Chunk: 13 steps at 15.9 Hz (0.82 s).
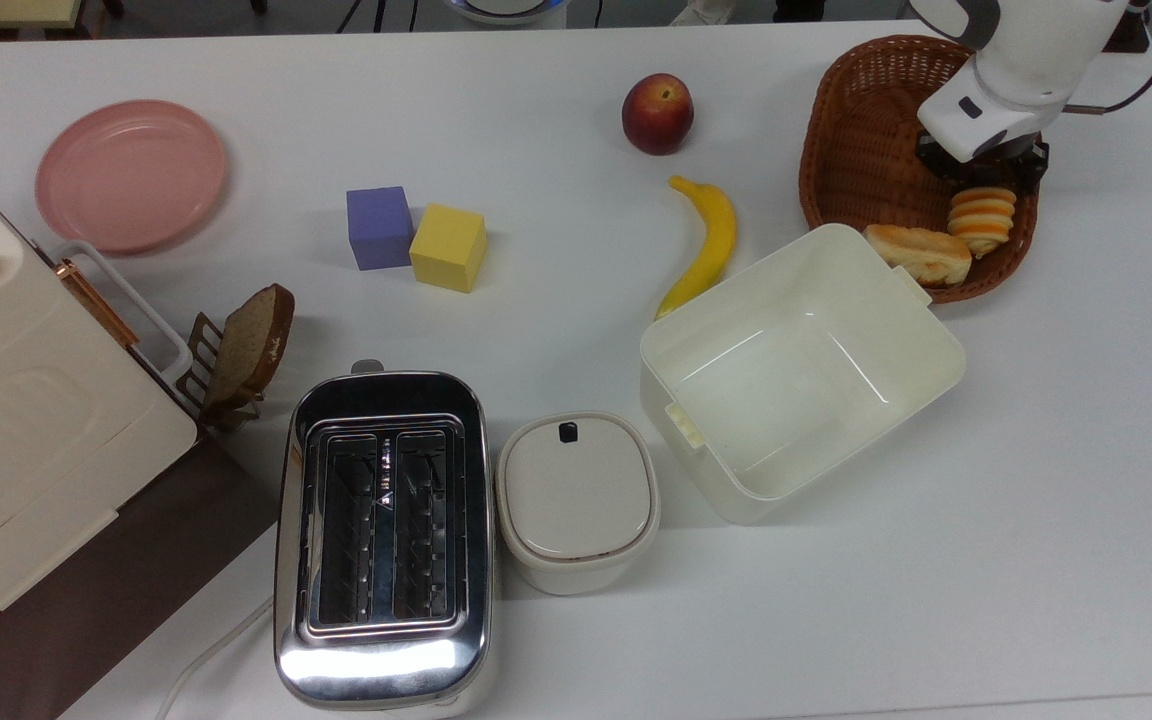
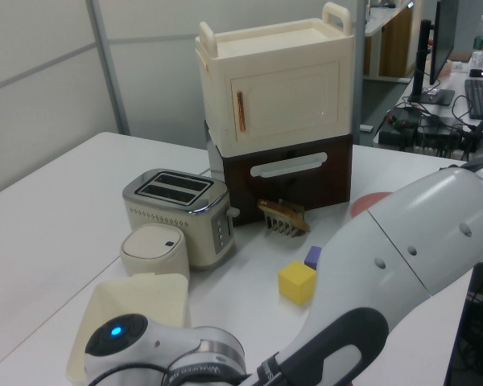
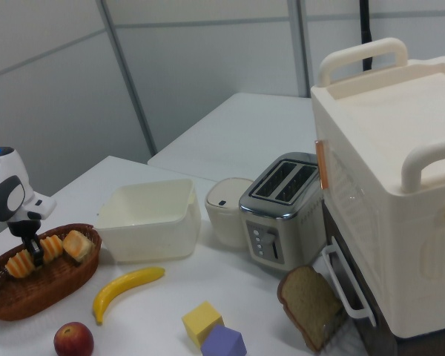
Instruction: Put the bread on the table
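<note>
One two-finger black gripper [image 1: 982, 178] on the white robot arm [image 1: 1021, 50] is empty beside the long ridged bread roll with cream and orange stripes [image 1: 981, 220], its fingers closed just by the roll's upper end. We use the brown woven wicker basket [image 1: 851, 140] as the landmark. The roll is inside the basket, at the side nearest the cream rectangular plastic tub [image 1: 801, 370], and it touches or nearly touches the short pale golden bun [image 1: 918, 254] beside it. We cannot tell whether the roll is clear of the basket floor.

We judge the roll to be light and soft, with a ridged crust that compresses and can tear under hard clamping. We recommend holding it across its width at a ridge, with moderate force. An end grip lets the long body swing, so the carry should be slow.

The large plain white tabletop [image 1: 1036, 480] beyond the basket is the target.

Count, outside the basket:
- one yellow banana [image 1: 706, 245]
- one red peach [image 1: 657, 113]
- two cubes, one purple [image 1: 378, 227], one yellow [image 1: 448, 247]
- one pink round plate [image 1: 131, 175]
- one chrome toaster [image 1: 383, 540]
</note>
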Available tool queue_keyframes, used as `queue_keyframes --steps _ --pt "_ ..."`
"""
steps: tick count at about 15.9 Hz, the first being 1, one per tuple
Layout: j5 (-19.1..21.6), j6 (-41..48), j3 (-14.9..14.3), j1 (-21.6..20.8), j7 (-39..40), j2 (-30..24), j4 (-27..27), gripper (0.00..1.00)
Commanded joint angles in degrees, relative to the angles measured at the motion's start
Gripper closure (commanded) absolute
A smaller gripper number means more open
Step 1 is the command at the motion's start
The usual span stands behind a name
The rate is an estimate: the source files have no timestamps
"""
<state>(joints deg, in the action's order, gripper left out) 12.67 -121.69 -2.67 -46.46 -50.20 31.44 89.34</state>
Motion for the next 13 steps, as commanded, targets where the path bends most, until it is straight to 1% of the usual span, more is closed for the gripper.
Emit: queue_keyframes --steps 1,3,6,7,8,9,10,11,13 --pt "0.95 7.06 -0.41 1.98 0.97 -6.37 1.63 1.00" --pt "1.74 12.15 -0.32 4.08 4.04 -8.84 1.80 1.00" --pt "4.72 18.04 -0.32 8.56 9.58 -11.56 1.81 1.00" --pt "4.90 19.45 -0.32 9.54 10.73 -12.27 1.63 0.98" --pt "4.90 20.16 -0.41 9.72 11.17 -12.80 1.63 0.61" --pt "4.90 20.26 -0.41 9.81 11.27 -13.06 1.63 0.34" --pt "4.90 20.26 -0.50 9.72 10.92 -13.07 1.63 0.22" --pt "5.08 20.17 -0.41 9.63 10.48 -12.98 1.63 0.00" --pt "5.17 20.09 -0.15 8.84 10.04 -12.89 1.72 0.00"
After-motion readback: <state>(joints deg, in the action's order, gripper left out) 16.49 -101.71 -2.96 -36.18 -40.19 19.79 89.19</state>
